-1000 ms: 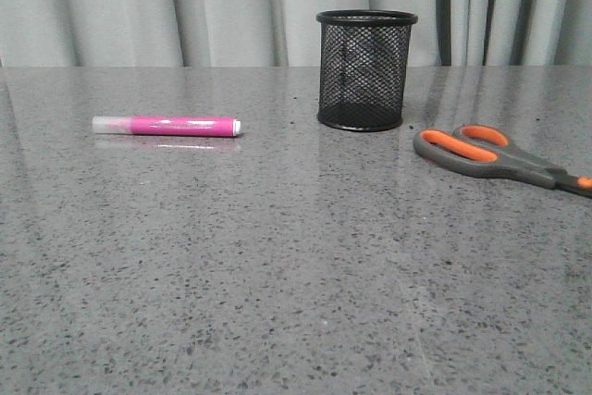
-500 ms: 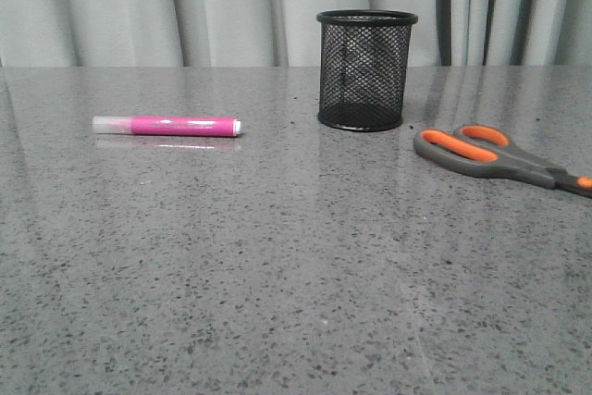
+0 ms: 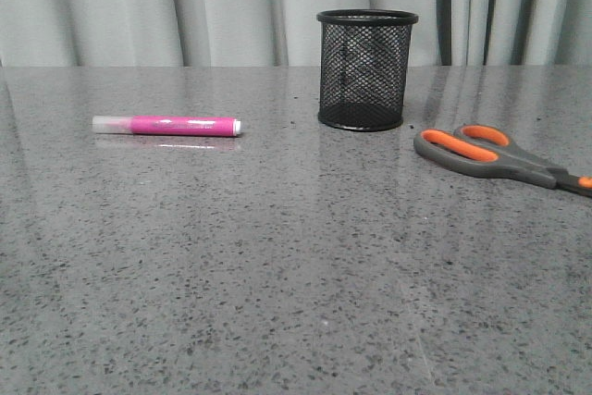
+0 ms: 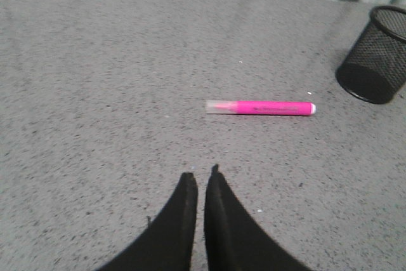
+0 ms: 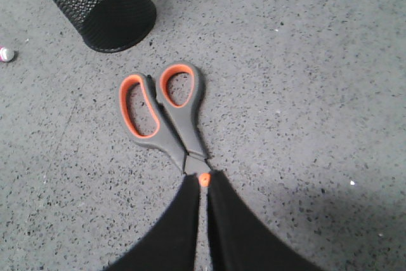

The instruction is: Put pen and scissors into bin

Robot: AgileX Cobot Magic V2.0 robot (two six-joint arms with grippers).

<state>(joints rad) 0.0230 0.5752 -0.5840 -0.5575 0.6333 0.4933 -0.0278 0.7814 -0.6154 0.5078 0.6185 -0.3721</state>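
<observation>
Neither item is in the bin (image 3: 366,69) yet; the task stands at its opening step. The left gripper (image 4: 201,179) hangs above the table (image 3: 277,275) with its fingers drawn almost together, only a thin slit between them, holding nothing. The pen (image 4: 261,107) lies flat ahead of its tips and somewhat to one side, well apart from them, its clear cap nearer the gripper's line and its white end pointing toward the bin. The right gripper (image 5: 203,181) is likewise nearly closed and empty; it hangs above the table short of the scissors (image 5: 163,113), tips in line with the pivot, the orange-lined handle loops stretching away ahead toward the bin just beyond. Those tips do not touch the scissors. Judgement: either arm must open its jaws fully before descending. The left should advance and straddle the pen across the barrel at mid-length. The right should grip the narrow neck just behind the loops, where the grey handles converge. Both items lie low on a hard, glossy surface, so a shallow or off-centre closure may skid them. The approach paths are unobstructed; the only nearby body is the bin itself, a light mesh cup liable to tip if struck at the rim during release.
</observation>
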